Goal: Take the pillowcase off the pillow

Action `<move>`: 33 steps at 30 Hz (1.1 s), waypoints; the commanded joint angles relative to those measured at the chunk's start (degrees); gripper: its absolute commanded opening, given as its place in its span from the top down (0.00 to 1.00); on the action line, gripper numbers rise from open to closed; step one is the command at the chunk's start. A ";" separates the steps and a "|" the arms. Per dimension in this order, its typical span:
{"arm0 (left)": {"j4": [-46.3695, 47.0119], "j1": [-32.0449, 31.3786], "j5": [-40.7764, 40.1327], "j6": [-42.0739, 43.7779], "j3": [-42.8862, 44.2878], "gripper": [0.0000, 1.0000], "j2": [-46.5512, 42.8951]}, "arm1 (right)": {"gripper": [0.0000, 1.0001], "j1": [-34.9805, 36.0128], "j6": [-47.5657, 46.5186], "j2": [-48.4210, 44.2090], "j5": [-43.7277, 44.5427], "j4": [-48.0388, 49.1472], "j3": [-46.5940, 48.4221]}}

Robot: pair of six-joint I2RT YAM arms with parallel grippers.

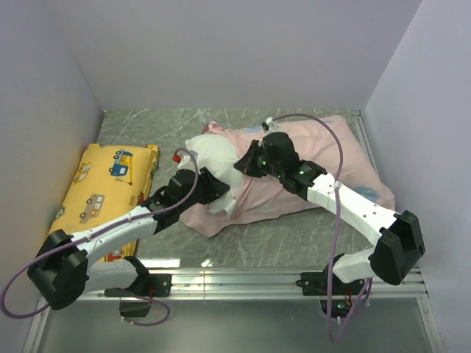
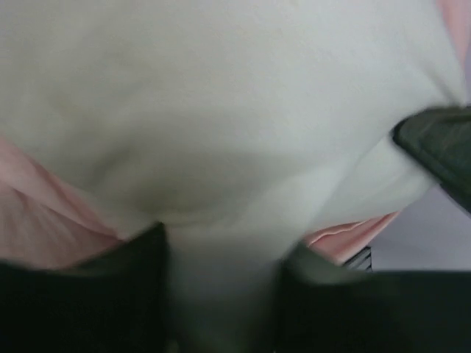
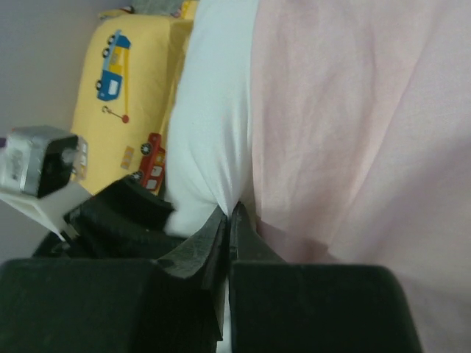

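Observation:
The pillowcase [image 1: 316,158] lies at centre right, pale pink inner side up. The white pillow [image 1: 213,156] bulges out of its left end. My left gripper [image 1: 212,190] is closing on the pillow's near left part; in the left wrist view white fabric [image 2: 221,110] is bunched between its fingers [image 2: 110,294]. My right gripper [image 1: 245,163] is shut at the line where pillow and pillowcase meet. In the right wrist view its tips [image 3: 231,209] pinch fabric, with pink pillowcase [image 3: 353,110] to the right and white pillow [image 3: 213,110] to the left.
A yellow cushion printed with vehicles [image 1: 103,184] lies along the left wall, close beside the left arm; it also shows in the right wrist view [image 3: 125,88]. Grey walls close in the left, back and right. A metal rail [image 1: 243,279] runs along the near edge.

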 commanded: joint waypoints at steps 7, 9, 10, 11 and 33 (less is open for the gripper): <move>-2.16 -0.74 -10.25 -1.50 11.73 1.00 3.02 | 0.48 2.02 -8.73 -5.71 9.69 -8.78 7.34; -3.14 -0.74 -11.13 -1.16 12.88 1.00 3.37 | 0.37 2.37 -9.43 -11.57 14.43 -11.42 4.55; -3.14 -0.65 -10.96 -0.54 13.84 1.00 3.46 | 0.35 2.38 -9.18 -13.79 15.76 -12.04 2.79; -3.41 -0.65 -10.87 -0.19 14.37 1.00 3.64 | 0.33 2.38 -8.91 -15.90 18.55 -12.65 0.86; -12.37 -0.65 -11.48 5.52 21.14 1.00 -2.78 | 0.51 -5.36 -6.97 -19.61 23.94 -9.14 -15.25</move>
